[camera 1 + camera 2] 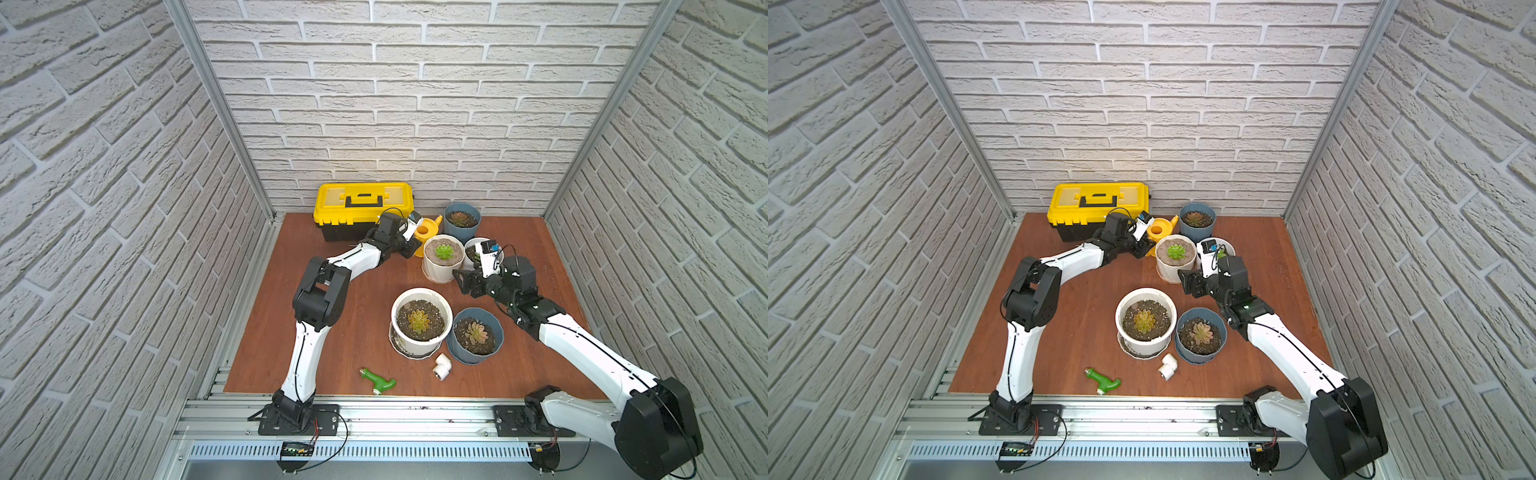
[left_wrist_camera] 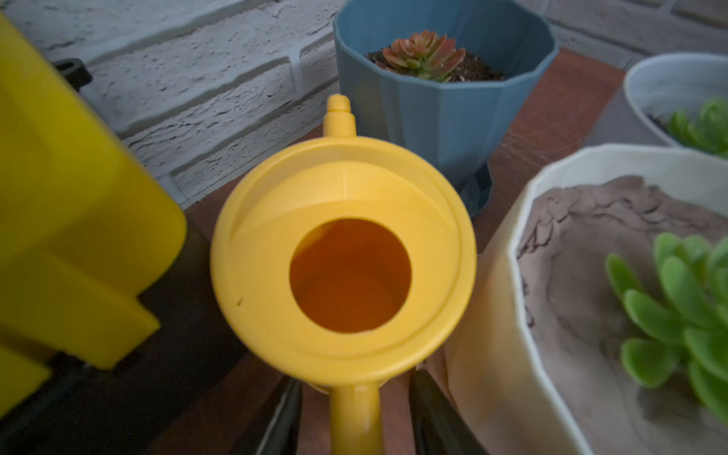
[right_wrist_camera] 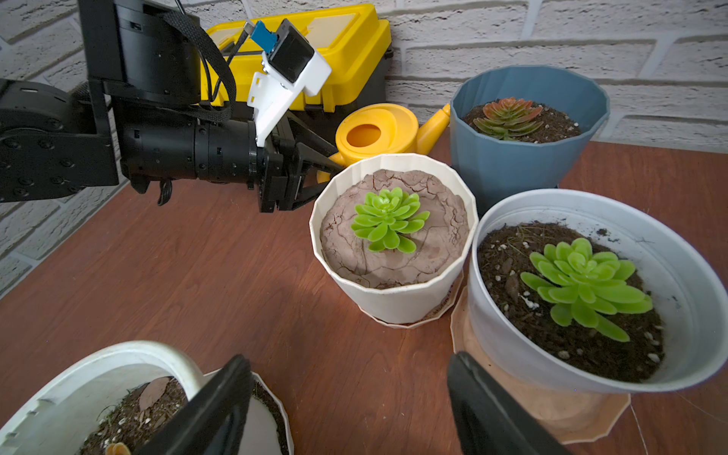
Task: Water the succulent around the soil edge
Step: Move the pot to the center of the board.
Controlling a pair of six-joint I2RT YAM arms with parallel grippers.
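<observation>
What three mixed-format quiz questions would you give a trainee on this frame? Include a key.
1. True or false: the left gripper has its jaws on either side of the watering can handle.
2. The can's spout lies nearest to: A) the toolbox; B) the back blue pot; C) the green fitting.
3. Fill in: the right gripper has its jaws ___ with nothing between them.

Key: 1 true; 2 B; 3 open.
</observation>
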